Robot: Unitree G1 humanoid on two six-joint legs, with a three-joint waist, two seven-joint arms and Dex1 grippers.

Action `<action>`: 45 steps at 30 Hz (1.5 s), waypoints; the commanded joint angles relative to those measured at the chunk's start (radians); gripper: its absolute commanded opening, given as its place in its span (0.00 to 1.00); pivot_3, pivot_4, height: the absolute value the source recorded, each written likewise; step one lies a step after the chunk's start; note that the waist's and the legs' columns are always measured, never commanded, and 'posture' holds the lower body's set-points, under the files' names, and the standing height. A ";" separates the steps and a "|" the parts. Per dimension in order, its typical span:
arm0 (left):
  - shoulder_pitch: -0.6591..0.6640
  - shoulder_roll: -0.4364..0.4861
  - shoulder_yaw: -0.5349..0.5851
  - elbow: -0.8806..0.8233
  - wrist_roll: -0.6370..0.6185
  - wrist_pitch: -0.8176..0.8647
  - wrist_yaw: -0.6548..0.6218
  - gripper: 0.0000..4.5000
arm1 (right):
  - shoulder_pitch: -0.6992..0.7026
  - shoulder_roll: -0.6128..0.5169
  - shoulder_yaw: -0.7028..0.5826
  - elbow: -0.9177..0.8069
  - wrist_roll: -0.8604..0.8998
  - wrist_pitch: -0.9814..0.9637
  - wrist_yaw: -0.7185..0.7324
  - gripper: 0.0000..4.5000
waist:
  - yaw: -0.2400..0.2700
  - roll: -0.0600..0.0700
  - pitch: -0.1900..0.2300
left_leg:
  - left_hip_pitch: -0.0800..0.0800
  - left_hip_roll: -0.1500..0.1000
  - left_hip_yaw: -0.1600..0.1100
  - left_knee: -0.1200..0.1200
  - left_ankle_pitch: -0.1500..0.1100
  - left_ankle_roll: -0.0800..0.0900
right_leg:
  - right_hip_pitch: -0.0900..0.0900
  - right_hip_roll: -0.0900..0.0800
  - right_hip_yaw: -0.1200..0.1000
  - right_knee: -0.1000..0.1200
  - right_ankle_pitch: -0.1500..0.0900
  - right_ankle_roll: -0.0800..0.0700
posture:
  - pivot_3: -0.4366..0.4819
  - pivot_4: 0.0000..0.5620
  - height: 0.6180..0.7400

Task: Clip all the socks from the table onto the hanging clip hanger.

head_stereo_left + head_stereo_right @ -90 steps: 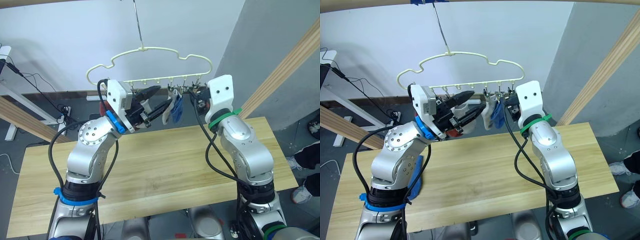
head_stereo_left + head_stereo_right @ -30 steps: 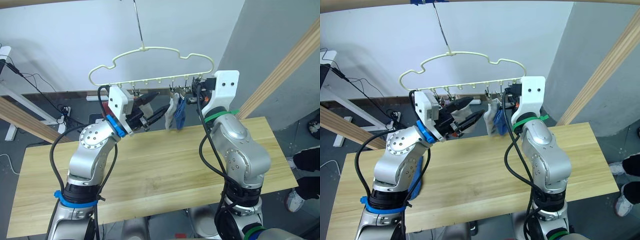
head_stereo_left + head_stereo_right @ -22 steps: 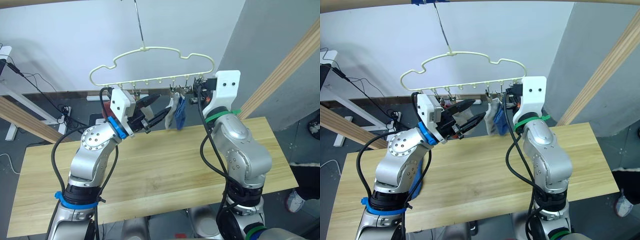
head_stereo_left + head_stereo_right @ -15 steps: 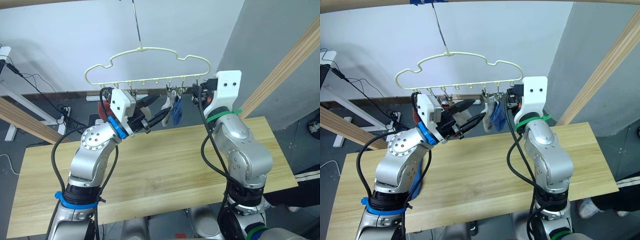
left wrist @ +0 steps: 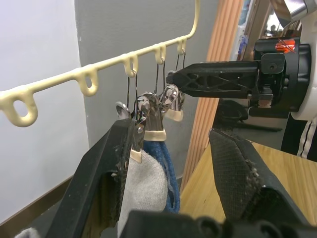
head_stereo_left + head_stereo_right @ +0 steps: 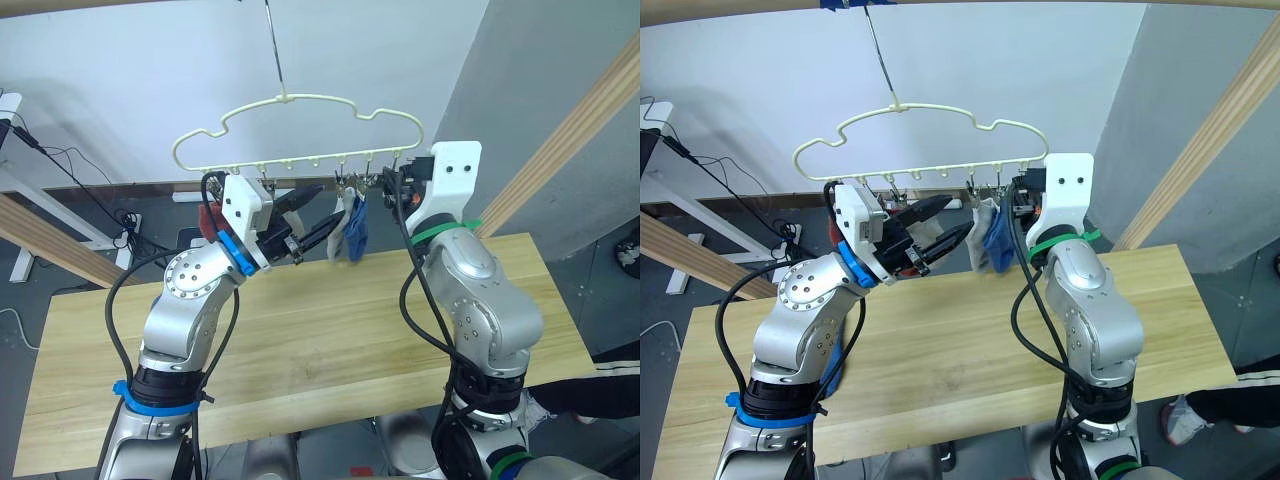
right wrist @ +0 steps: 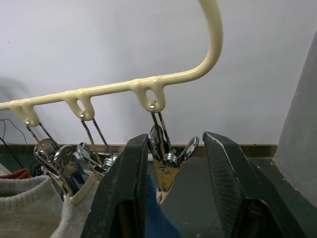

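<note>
A: Right gripper [image 7: 171, 191] state?

B: Fingers spread, straddling the end clip [image 7: 166, 163] of the clip hanger [image 6: 300, 105], not squeezing. I'd say I'm lined up to pinch it open.

A: Left?

B: Left gripper [image 5: 173, 163] also agape, beside the grey sock [image 5: 143, 186] and blue sock [image 5: 163, 161], both hanging from clips. Rust-red sock [image 6: 209, 216] sits behind my left wrist.

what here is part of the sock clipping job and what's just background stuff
Job:
clip hanger
grey sock
blue sock
table
left gripper
right gripper

Background:
wooden pole
cables
person's shoe
</note>
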 commanded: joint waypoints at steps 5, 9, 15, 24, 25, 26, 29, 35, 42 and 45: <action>-0.016 -0.003 0.000 -0.022 -0.008 -0.025 -0.011 0.59 | -0.017 0.059 -0.003 -0.023 0.006 -0.032 -0.050 0.39 | -0.001 0.000 0.000 | 0.000 0.000 0.000 0.000 0.000 0.000 | 0.000 0.000 0.000 0.000 0.000 0.000 | 0.21 0.49 1.00; -0.017 -0.005 -0.002 -0.022 -0.005 -0.025 -0.012 0.59 | -0.018 0.069 0.005 -0.014 0.001 -0.048 -0.079 0.39 | -0.001 0.000 0.000 | 0.000 0.000 0.000 0.000 0.000 0.000 | 0.000 0.000 0.000 0.000 0.000 0.000 | 0.21 0.49 1.00; -0.022 -0.008 -0.003 -0.017 -0.003 -0.026 -0.014 0.59 | -0.016 0.074 0.012 -0.006 0.007 -0.071 -0.107 0.39 | -0.002 0.000 0.000 | 0.000 0.000 0.000 0.000 0.000 0.000 | 0.000 0.000 0.000 0.000 0.000 0.000 | 0.21 0.49 1.00; -0.028 -0.013 -0.005 -0.010 0.000 -0.027 -0.020 0.59 | -0.016 0.085 0.019 0.000 0.025 -0.083 -0.117 0.39 | -0.002 0.000 0.000 | 0.000 0.000 0.000 0.000 0.000 0.000 | 0.000 0.000 0.000 0.000 0.000 0.000 | 0.20 0.49 1.00; -0.027 -0.014 -0.005 -0.010 0.001 -0.028 -0.020 0.59 | -0.015 0.083 0.021 0.001 0.029 -0.086 -0.114 0.39 | -0.002 0.000 0.000 | 0.000 0.000 0.000 0.000 0.000 0.000 | 0.000 0.000 0.000 0.000 0.000 0.000 | 0.20 0.49 1.00; -0.027 -0.014 -0.005 -0.010 0.001 -0.028 -0.021 0.59 | -0.015 0.082 0.023 0.001 0.031 -0.089 -0.112 0.39 | -0.002 0.000 0.000 | 0.000 0.000 0.000 0.000 0.000 0.000 | 0.000 0.000 0.000 0.000 0.000 0.000 | 0.20 0.49 1.00; -0.028 -0.015 -0.006 -0.009 0.002 -0.028 -0.020 0.59 | -0.016 0.079 0.025 0.003 0.037 -0.095 -0.113 0.39 | -0.002 0.000 0.000 | 0.000 0.000 0.000 0.000 0.000 0.000 | 0.000 0.000 0.000 0.000 0.000 0.000 | 0.20 0.49 1.00; -0.025 -0.016 -0.007 -0.011 0.004 -0.029 -0.020 0.59 | -0.012 0.074 0.030 -0.001 0.049 -0.098 -0.117 0.27 | -0.002 0.000 0.000 | 0.000 0.000 0.000 0.000 0.000 0.000 | 0.000 0.000 0.000 0.000 0.000 0.000 | 0.20 0.48 1.00; -0.020 -0.015 -0.010 -0.014 0.005 -0.030 -0.017 0.59 | -0.011 0.069 0.035 -0.002 0.053 -0.107 -0.118 0.01 | -0.001 0.000 0.000 | 0.000 0.000 0.000 0.001 0.000 0.000 | 0.000 0.000 0.000 0.001 0.000 0.000 | 0.20 0.48 1.00; -0.019 -0.016 -0.010 -0.015 0.003 -0.029 -0.016 0.59 | -0.010 0.067 0.037 -0.002 0.051 -0.112 -0.117 0.01 | -0.002 0.000 0.000 | 0.000 0.000 0.000 0.001 0.000 0.000 | 0.000 -0.001 0.000 0.001 0.000 0.000 | 0.20 0.48 1.00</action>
